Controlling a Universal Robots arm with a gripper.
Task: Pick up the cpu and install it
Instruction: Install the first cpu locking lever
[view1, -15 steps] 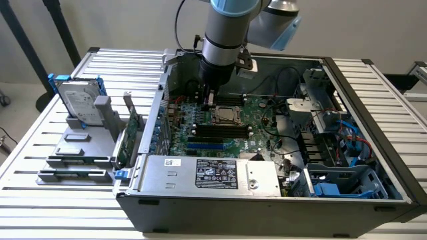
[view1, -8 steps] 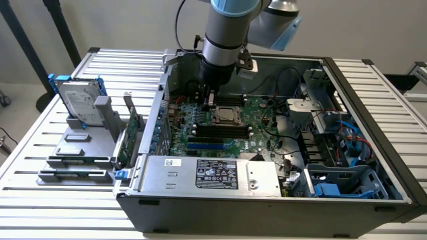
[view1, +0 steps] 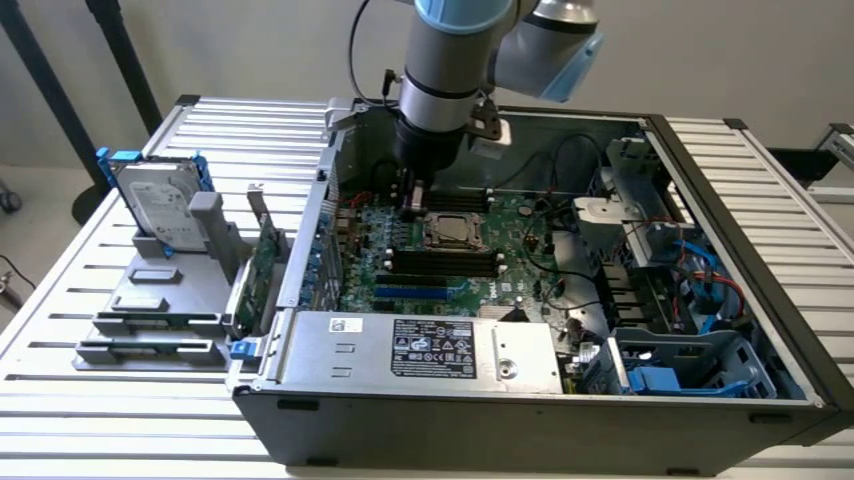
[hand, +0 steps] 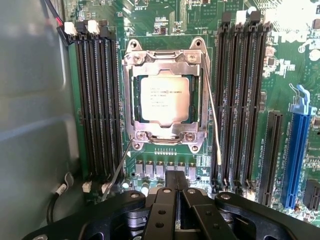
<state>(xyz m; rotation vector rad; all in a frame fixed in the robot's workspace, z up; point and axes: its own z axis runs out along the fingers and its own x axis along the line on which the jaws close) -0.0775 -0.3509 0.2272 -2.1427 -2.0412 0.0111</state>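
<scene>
The cpu (hand: 165, 99), a small silver-grey square chip with printed text, lies flat inside the metal socket frame (hand: 131, 100) on the green motherboard (hand: 165, 15). From outside, the cpu (view1: 454, 229) shows in the middle of the open computer case. My gripper (hand: 176, 176) hangs just above the board beside the socket, fingers pressed together and holding nothing. In the exterior view the gripper (view1: 412, 206) points straight down, just to that view's left of the socket. Two thin socket levers (hand: 213, 117) stand loose by the frame.
Black memory slots (hand: 97, 105) flank the socket, and a blue slot (hand: 295, 150) lies further out. The case wall (view1: 324, 200) rises close by the arm. A hard drive in a blue frame (view1: 160, 205) stands on a grey holder (view1: 154, 300). A labelled metal cover spans the front left of the case.
</scene>
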